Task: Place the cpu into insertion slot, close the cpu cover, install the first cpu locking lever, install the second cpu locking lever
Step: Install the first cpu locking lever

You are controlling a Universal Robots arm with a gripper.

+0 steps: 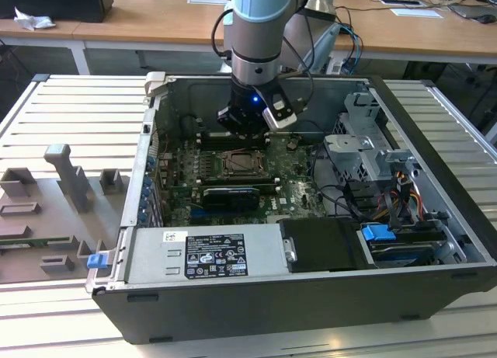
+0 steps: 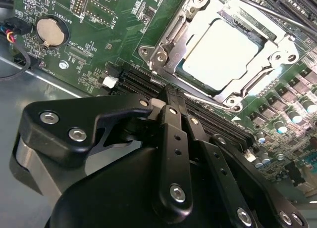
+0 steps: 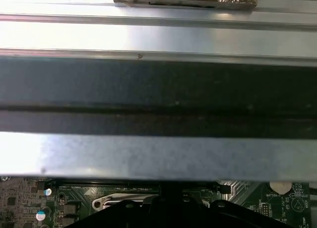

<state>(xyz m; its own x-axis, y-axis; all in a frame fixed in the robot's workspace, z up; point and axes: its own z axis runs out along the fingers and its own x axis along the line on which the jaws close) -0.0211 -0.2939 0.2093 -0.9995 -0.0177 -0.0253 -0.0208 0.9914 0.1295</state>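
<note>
Second wrist view: the cpu point(image 2: 220, 50), a pale silvery square, lies flat in the insertion slot point(image 2: 157, 56), framed by the lowered cpu cover point(image 2: 275, 52). The gripper point(image 2: 169, 95) hovers just beside the socket, black fingers together, holding nothing.

Robotics lab: open computer case point(image 1: 233, 315) around gripper point(image 1: 243, 130), on slotted aluminium bench point(image 1: 78, 109); wooden desks point(image 1: 155, 26) beyond it, papers point(image 1: 417, 12) atop.
</note>
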